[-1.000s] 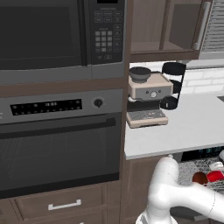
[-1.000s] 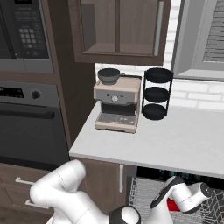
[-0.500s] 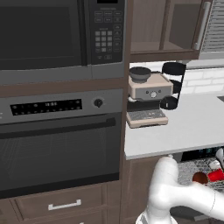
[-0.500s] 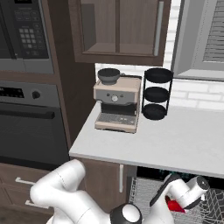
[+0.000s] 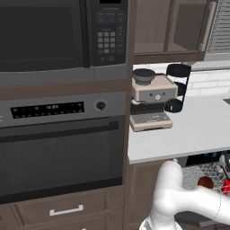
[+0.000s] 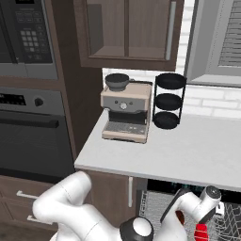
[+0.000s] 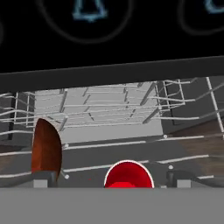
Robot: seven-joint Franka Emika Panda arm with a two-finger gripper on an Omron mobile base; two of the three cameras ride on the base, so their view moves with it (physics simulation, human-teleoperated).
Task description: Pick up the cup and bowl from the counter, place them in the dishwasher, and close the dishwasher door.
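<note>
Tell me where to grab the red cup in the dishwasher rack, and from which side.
Take the red cup by its round rim, coming from above. It appears to stand upright in the wire rack, with the open end effector already just over it and a brown bowl beside it.

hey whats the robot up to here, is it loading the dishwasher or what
Yes, it's loading it. The white arm reaches down under the counter into the open dishwasher, and its tool stands open just above a red cup that sits in the wire rack, so the cup looks set down, not held. A brown bowl stands on edge in the rack to one side. On the counter are a coffee machine and a black tiered stand. The door is not yet closed.
</note>
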